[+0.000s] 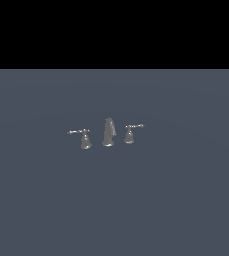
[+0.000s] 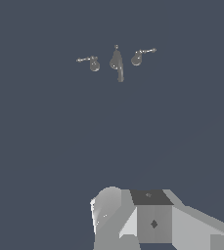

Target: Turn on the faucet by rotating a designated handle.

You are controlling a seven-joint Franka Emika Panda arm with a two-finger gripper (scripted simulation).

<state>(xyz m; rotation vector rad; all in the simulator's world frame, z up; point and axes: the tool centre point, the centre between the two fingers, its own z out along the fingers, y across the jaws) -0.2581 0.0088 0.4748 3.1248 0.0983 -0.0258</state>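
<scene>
The faucet [image 1: 108,132] is a tiny dull grey three-piece set on a flat blue-grey floor. A tapered spout stands in the middle, with a lever handle on each side. The handle [image 1: 129,134] on the exterior view's right looks slightly smaller, and its short lever points outward. The larger handle [image 1: 85,139] stands on the left. The wrist view shows the whole set from above and far off: the spout [image 2: 116,62], the smaller handle [image 2: 137,58] and the larger handle [image 2: 94,63]. Only blocky grey parts of my gripper [image 2: 133,217] show there. The gripper is well away from the faucet and does not appear in the exterior view.
The blue-grey floor [image 1: 114,200] spreads around the faucet on all sides. A black band fills the top of the exterior view.
</scene>
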